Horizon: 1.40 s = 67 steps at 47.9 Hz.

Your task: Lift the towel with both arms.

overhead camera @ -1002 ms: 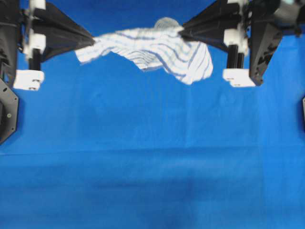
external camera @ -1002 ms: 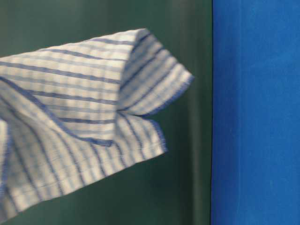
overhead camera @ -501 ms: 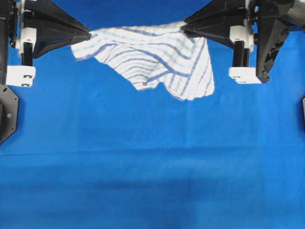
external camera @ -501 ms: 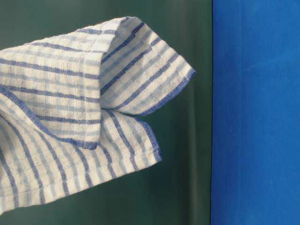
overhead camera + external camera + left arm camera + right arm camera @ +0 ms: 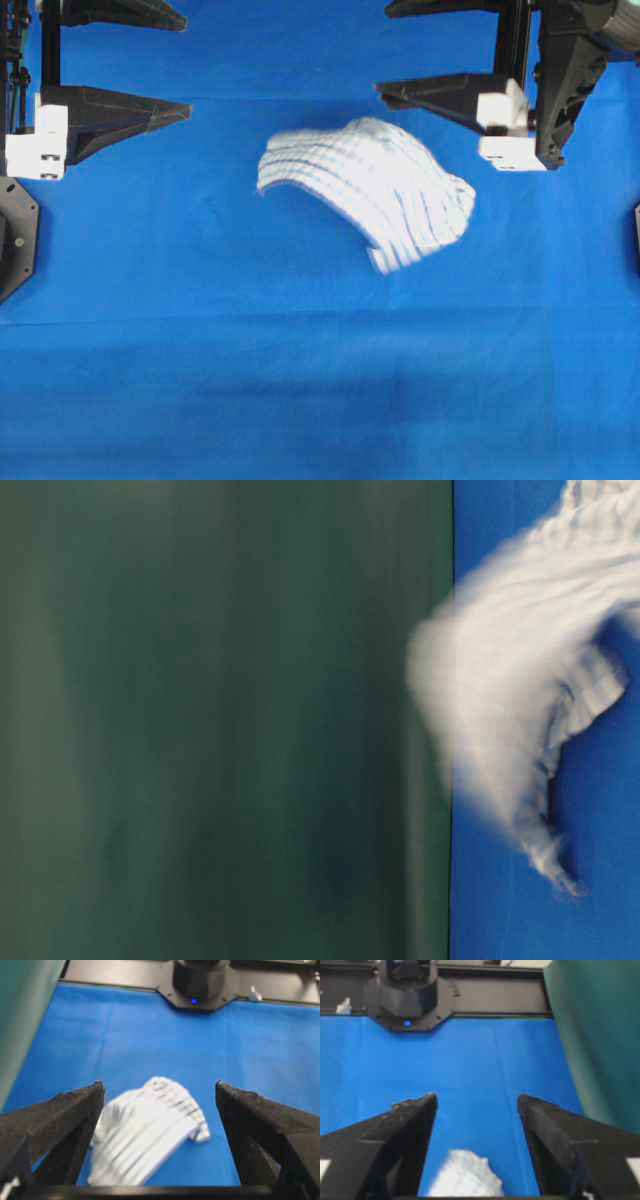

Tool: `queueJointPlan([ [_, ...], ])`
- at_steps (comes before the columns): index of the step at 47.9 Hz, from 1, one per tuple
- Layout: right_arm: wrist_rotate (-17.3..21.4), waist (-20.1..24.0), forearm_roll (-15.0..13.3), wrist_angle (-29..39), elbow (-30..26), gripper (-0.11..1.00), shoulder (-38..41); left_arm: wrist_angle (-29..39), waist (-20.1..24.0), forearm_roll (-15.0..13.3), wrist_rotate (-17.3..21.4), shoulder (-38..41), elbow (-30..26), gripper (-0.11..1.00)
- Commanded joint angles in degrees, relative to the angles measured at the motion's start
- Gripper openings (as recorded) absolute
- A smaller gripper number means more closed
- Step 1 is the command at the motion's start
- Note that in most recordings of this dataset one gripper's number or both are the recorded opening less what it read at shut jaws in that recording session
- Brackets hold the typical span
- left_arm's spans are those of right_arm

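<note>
The towel (image 5: 370, 190), white with thin blue stripes, is motion-blurred and loose in the air between the two arms, touching neither gripper. My left gripper (image 5: 187, 63) is open, its fingers spread wide at the upper left. My right gripper (image 5: 383, 50) is open too, at the upper right. In the left wrist view the towel (image 5: 145, 1130) shows below and beyond the parted fingers of the left gripper (image 5: 159, 1085). Low between the spread fingers of the right gripper (image 5: 476, 1096), the right wrist view catches a corner of the towel (image 5: 467, 1180). At table level the towel (image 5: 520, 710) is a white smear.
A plain blue sheet (image 5: 300, 380) covers the table. A dark green backdrop (image 5: 200, 730) stands along one side. Black arm bases (image 5: 197, 980) (image 5: 410, 990) sit at the sheet's ends, and a black mount (image 5: 15, 230) is at the left edge.
Both grippers have opened and let go of the towel. It was stretched between the fingertips; now it drops loose, bunched and blurred, toward the sheet.
</note>
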Motion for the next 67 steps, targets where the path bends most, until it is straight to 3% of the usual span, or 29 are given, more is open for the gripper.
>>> queueJointPlan([
  [1,0.09,-0.09,-0.26,-0.26,-0.7,0.65,-1.05,-0.97,-0.44,0.09,-0.18,-0.26,-0.09,0.9],
  [13,2.02,1.23,0.0,0.53,5.01,0.66,-1.23,-7.73,-1.05,0.09,-0.18,2.46,5.54,0.89],
  [35,11.34,4.66,0.0,-4.66,23.29,0.66,-0.88,-17.49,-0.88,0.35,-0.09,16.7,11.16,0.89],
  [55,17.4,4.66,0.0,-16.52,35.95,0.66,5.98,-28.39,-0.44,0.26,7.56,33.75,13.54,0.89],
  [67,19.07,4.75,0.0,-22.59,38.58,0.66,14.24,-35.86,0.18,0.26,9.05,43.77,11.87,0.89],
])
